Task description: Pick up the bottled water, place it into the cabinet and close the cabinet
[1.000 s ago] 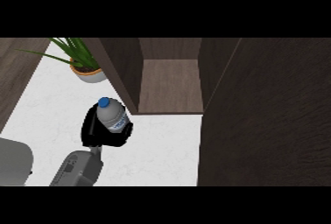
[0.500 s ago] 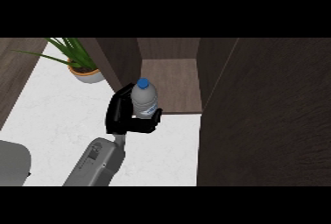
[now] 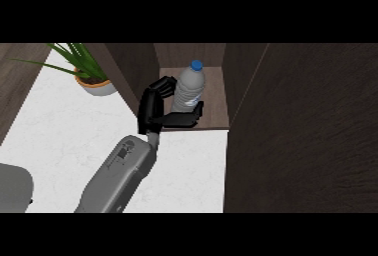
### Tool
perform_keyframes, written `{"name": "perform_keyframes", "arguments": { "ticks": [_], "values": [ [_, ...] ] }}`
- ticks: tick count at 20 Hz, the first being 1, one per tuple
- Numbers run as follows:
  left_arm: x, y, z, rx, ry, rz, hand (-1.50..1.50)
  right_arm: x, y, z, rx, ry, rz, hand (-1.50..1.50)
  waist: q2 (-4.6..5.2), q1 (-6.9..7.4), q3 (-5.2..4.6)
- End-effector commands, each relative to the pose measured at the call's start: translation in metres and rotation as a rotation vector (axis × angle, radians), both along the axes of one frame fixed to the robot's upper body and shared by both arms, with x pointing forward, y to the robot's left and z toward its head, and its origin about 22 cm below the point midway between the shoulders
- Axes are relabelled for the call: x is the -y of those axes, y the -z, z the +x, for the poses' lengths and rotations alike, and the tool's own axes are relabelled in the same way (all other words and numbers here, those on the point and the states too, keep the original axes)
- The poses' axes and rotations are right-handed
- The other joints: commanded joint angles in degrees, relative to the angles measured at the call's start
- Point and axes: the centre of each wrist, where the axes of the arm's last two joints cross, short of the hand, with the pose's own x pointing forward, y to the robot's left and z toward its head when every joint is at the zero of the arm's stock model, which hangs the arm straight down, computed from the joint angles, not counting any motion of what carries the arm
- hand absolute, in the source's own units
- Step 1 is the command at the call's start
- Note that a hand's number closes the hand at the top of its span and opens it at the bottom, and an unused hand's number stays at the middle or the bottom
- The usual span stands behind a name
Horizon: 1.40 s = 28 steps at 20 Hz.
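The bottled water [image 3: 186, 92] is clear with a blue cap and stands nearly upright inside the open cabinet [image 3: 214, 112], just past the front edge of its wooden shelf. My left hand [image 3: 153, 107] is shut on it. The palm and fingers are on the bottle's left side and the thumb [image 3: 184, 119] crosses in front of its base. I cannot tell whether the bottle's bottom rests on the shelf. The cabinet's dark door [image 3: 310, 130] stands open and fills the right side of the view. My right hand does not show.
A potted plant [image 3: 92, 82] stands on the white counter [image 3: 66, 135] left of the cabinet's side wall [image 3: 136, 70]. A grey object [image 3: 13, 187] sits at the lower left edge. A dark wooden wall runs along the far left.
My left hand has carried the bottle forward and to the right, from above the counter into the cabinet opening. The forearm has stretched out after it.
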Motion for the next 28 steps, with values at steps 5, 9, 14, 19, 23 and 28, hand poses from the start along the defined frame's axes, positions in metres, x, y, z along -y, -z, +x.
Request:
{"name": "perform_keyframes", "arguments": {
  "ticks": [5, 9, 14, 19, 23, 28],
  "values": [
    [-0.004, 0.003, 0.033, -0.067, -0.043, 0.044, 1.5, -0.015, -0.022, -0.008, 0.063, -0.029, 0.069, -1.5, 0.13, -0.35, 0.02],
    [0.004, -0.007, 0.049, -0.07, -0.072, 0.056, 1.5, -0.018, -0.029, -0.003, 0.081, -0.046, 0.103, -1.5, 0.46, -0.94, -0.03],
    [0.01, -0.022, 0.066, -0.042, -0.101, 0.082, 1.5, -0.01, -0.029, -0.001, 0.066, -0.073, 0.082, -1.5, 0.74, -1.54, -0.04],
    [-0.006, -0.01, 0.071, -0.012, -0.135, 0.136, 1.5, -0.01, -0.028, 0.0, 0.073, -0.071, 0.087, -1.5, 0.84, -1.38, -0.05],
    [-0.014, -0.012, 0.078, 0.002, -0.152, 0.187, 1.5, -0.008, -0.024, -0.002, 0.083, -0.051, 0.083, -1.5, 0.76, -1.28, -0.03],
    [0.007, -0.012, 0.078, -0.011, -0.169, 0.262, -1.5, -0.012, -0.024, 0.003, 0.087, -0.078, 0.079, -1.5, 1.27, -2.81, -0.06]
  ]
}}
